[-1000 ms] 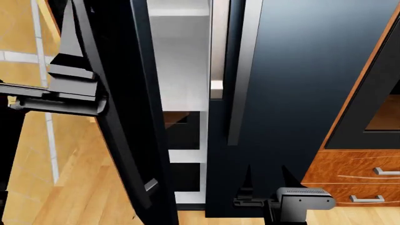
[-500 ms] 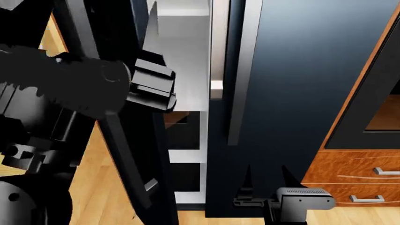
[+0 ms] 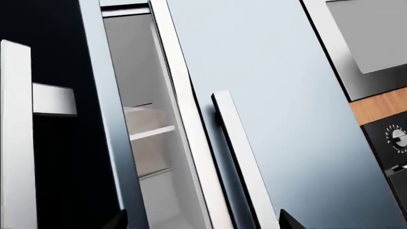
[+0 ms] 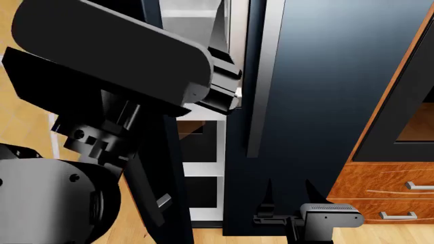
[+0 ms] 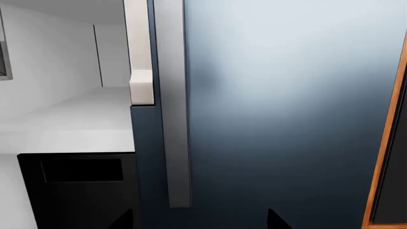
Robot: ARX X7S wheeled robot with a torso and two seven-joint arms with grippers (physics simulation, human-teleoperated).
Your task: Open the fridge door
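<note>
The tall, glossy dark navy-black two-door fridge (image 4: 318, 91) is seen filling the middle of the head view, with wood-fronted drawers (image 4: 379, 190) bearing silver pulls at its right side and a light wooden floor (image 4: 27, 117) to its left. Its left door (image 4: 152, 168) is swung partly outward, so that the white shelved interior (image 4: 200, 168) is exposed in the gap between the two doors. The right door is shut, and its long vertical silver bar handle (image 4: 261, 76) is seen running down beside the opening.

The left arm (image 4: 109, 56) is raised across the upper left of the head view, large and close to the camera, and its dark gripper (image 4: 224, 89) is held at the mouth of the gap, in front of the white interior. In the left wrist view only two dark fingertips (image 3: 117, 220) are seen at the frame's edge, set well apart and closed on nothing; ahead of them lie the opening with its white shelves (image 3: 149, 133), the right door's handle (image 3: 239, 157), and a black built-in oven (image 3: 375, 57) with a dial beyond it.

The right gripper (image 4: 288, 190) is held low before the foot of the right door, its two pointed fingers (image 4: 268, 190) standing apart with nothing between them. In the right wrist view the same spread tips (image 5: 124, 219) are seen, facing the lower end of the bar handle (image 5: 171, 119) and the door's blue-black panel (image 5: 286, 119).
</note>
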